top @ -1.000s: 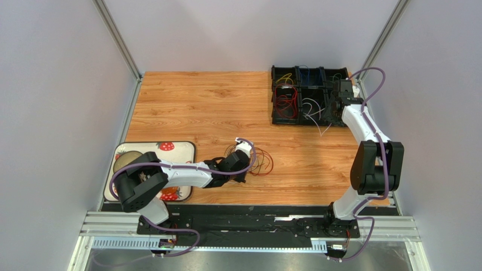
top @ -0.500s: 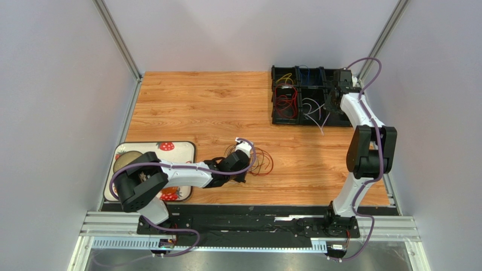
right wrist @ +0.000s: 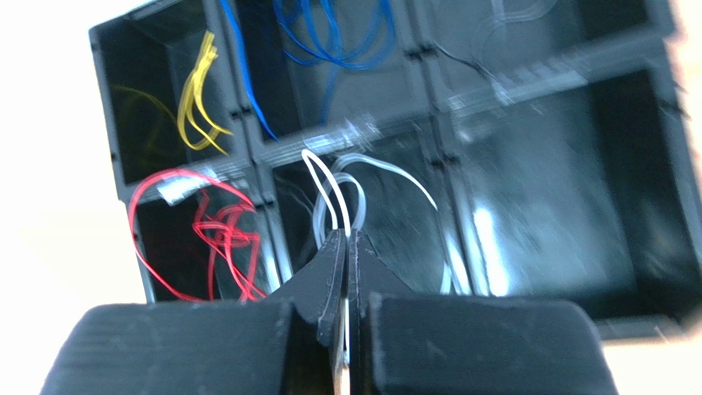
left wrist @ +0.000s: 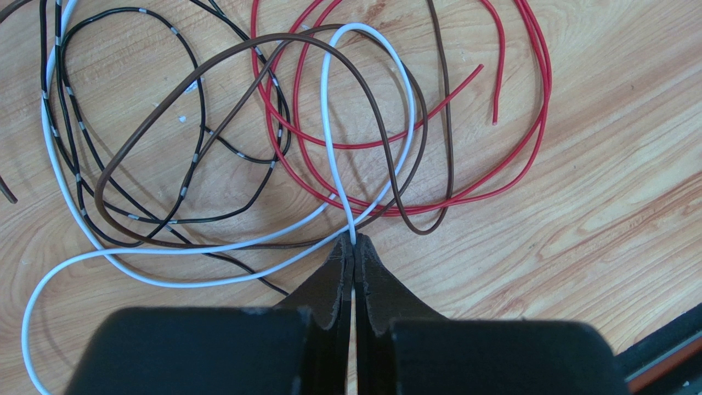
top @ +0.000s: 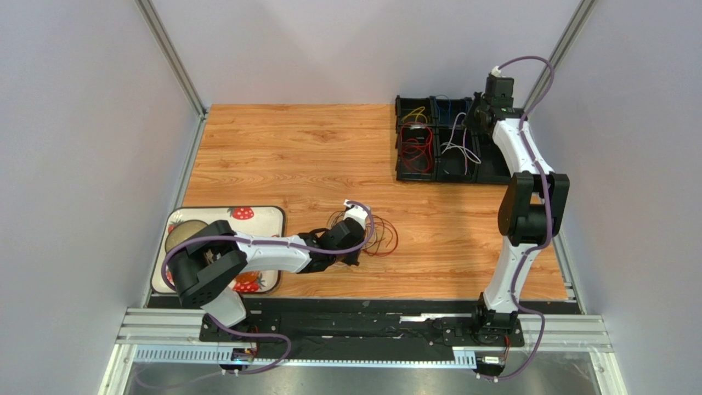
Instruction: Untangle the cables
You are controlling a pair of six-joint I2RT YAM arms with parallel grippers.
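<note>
I am holding the left hand (left wrist: 354,247) pinched fully together on a white cable (left wrist: 325,123) at the near edge of the tangle of cables (top: 375,234), which is lying on the counter (top: 313,156). The gripped loop is crossing a brown cable (left wrist: 165,95) and red cables (left wrist: 545,90), so I am judging that a straight pull risks dragging the whole knot along instead of freeing one strand. The grip is sitting at the very fingertips, so a snag could also be stripping the cable out. I am holding the right hand (right wrist: 346,243) closed on a second white cable (right wrist: 334,193) above the black sorting tray (top: 493,160), over the middle compartment beside the one containing red cables. Its free ends are hanging loose, so releasing here risks them draping across a divider into a neighbouring compartment
</note>
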